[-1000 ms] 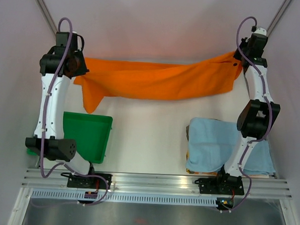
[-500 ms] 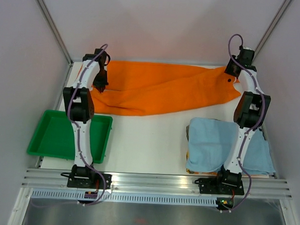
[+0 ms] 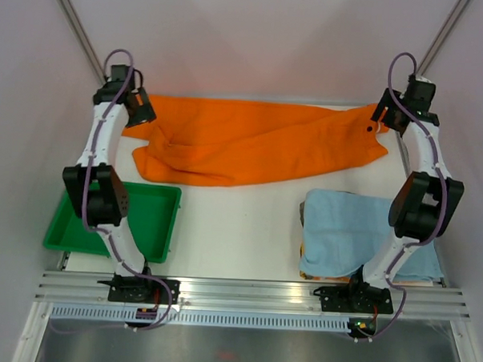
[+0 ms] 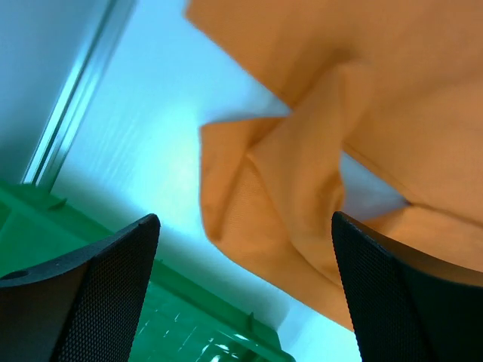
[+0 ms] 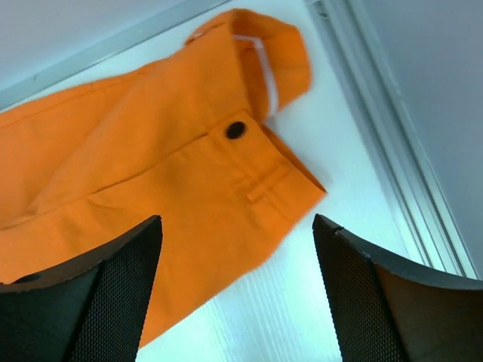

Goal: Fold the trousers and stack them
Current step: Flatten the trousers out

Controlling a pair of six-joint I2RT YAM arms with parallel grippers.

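- Top external view: the trousers (image 3: 259,142) lie stretched across the far side of the table (image 3: 240,221). The waist end is to the right and the leg ends lie rumpled to the left, apart from the green tray (image 3: 150,217) and the light blue cloth (image 3: 351,234).
- The left pincer (image 3: 142,111) hangs over the leg ends, jaws wide and holding nothing. Its wrist view shows the fabric bunched in folds below.
- The right pincer (image 3: 381,115) hangs over the waistband, jaws also wide with nothing in them. The button (image 5: 236,130) lies flat beneath.
- The fabric looks soft, light and limp, so it will likely sag and crease rather than hold its shape.
- The best hold is probably a pinch on a stitched edge: the waistband corner on the right and a cuff on the left, lifted together.
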